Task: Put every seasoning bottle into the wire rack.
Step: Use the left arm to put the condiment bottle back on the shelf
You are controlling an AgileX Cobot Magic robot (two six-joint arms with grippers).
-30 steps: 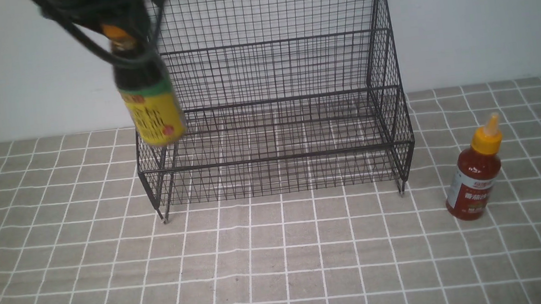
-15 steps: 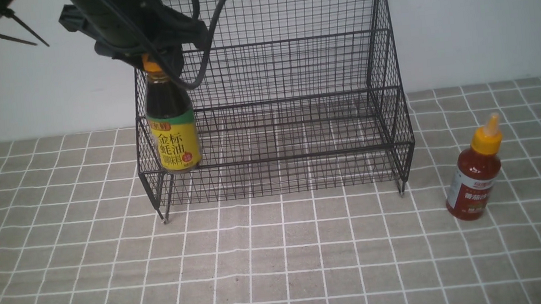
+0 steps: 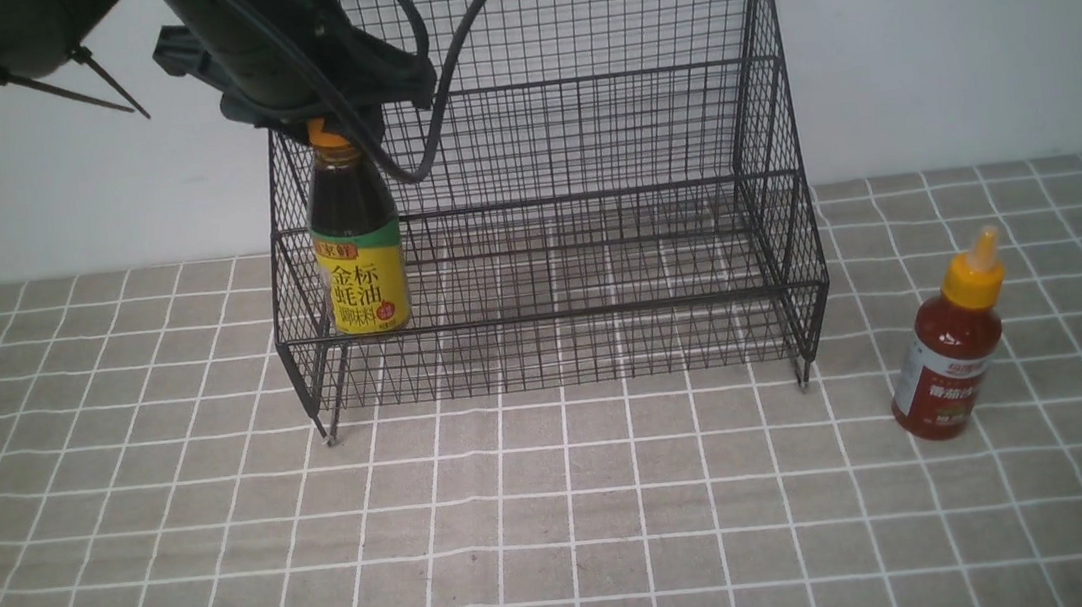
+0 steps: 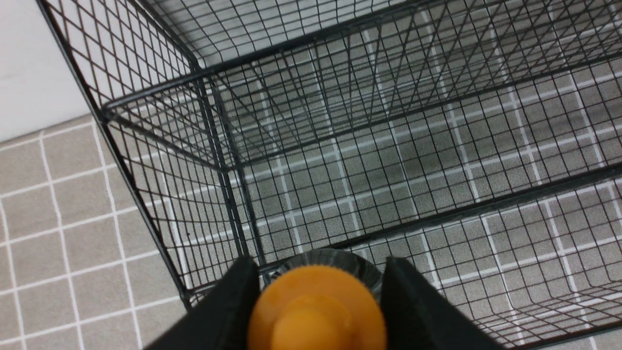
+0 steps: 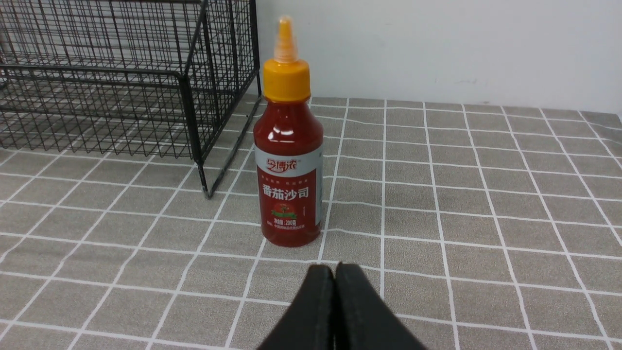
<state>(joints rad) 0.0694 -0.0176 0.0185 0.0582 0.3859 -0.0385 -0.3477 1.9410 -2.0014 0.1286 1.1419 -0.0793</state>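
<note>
We begin at the left end of the wire rack (image 3: 584, 138), where the left gripper (image 3: 334, 129) comes in from above; its fingers (image 4: 228, 306) stand partly apart, one on each side of the orange cap of the dark brown bottle (image 3: 358, 262), and they are clamped on that cap. The bottle hangs upright from them, its yellow-green label facing us. It sits at the rack's left front corner, over the lower tier and just inside the sloping left side; its base is level with the rack's front rail, and we cannot tell whether it rests on the mesh or hangs a little above it. The left wrist view looks down past the cap into the rack, with the rack's corner post just beside the bottle's shoulder. The rack itself stands on the checked tablecloth (image 3: 566, 542) with its tall grid back against the white wall (image 3: 974, 27); both tiers to the right of the bottle hold nothing. To the right of the rack, outside it and near its right front foot, the red bottle (image 3: 948, 351) stands upright on the cloth, apart from the wire. The right gripper (image 5: 335, 301) shows only in its own wrist view; it is low over the cloth, on the side of the red bottle away from the wall and not touching it; its fingers are pressed together and hold nothing.
</note>
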